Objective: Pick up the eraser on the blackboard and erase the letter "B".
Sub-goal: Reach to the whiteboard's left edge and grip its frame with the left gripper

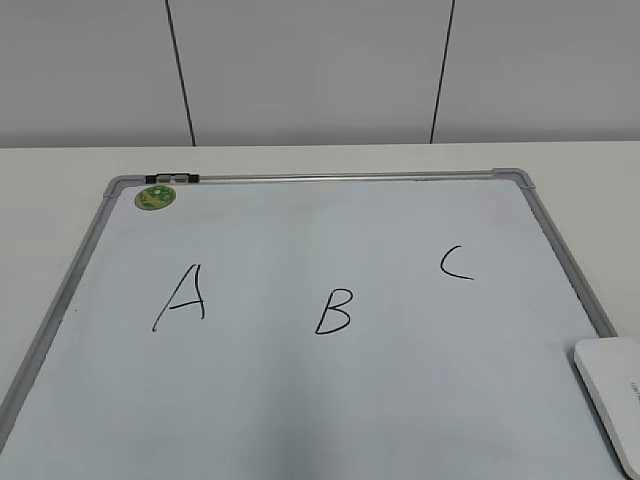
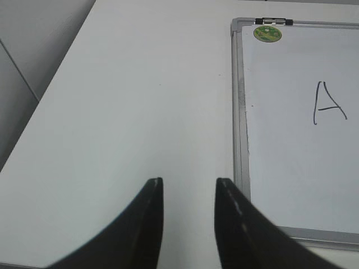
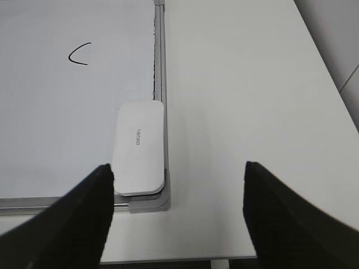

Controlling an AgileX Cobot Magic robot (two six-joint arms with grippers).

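1. At the left of the exterior view the "A" (image 1: 181,297) sits closest to the left arm. The left gripper (image 2: 189,185) hangs over bare table (image 2: 123,101) beside the frame, jaws a little apart and holding nothing; if it joins in, it could smear the wrong letter.
2. Mid-frame, the "B" (image 1: 333,311) is intact on the blackboard (image 1: 300,420). A wide sweep risks catching a neighbouring letter.
3. Upper right, the "C" (image 1: 455,263) lies between eraser and "B", so dragging the eraser across flat would likely wipe it.
4. Lower right, the eraser (image 1: 612,388) lies in the board's corner, one long edge against the frame. The right gripper (image 3: 178,171) is spread wide and empty, hovering nearer the camera. One finger (image 3: 84,207) sits over the board, so closing could snag the frame or slip off the flat block.
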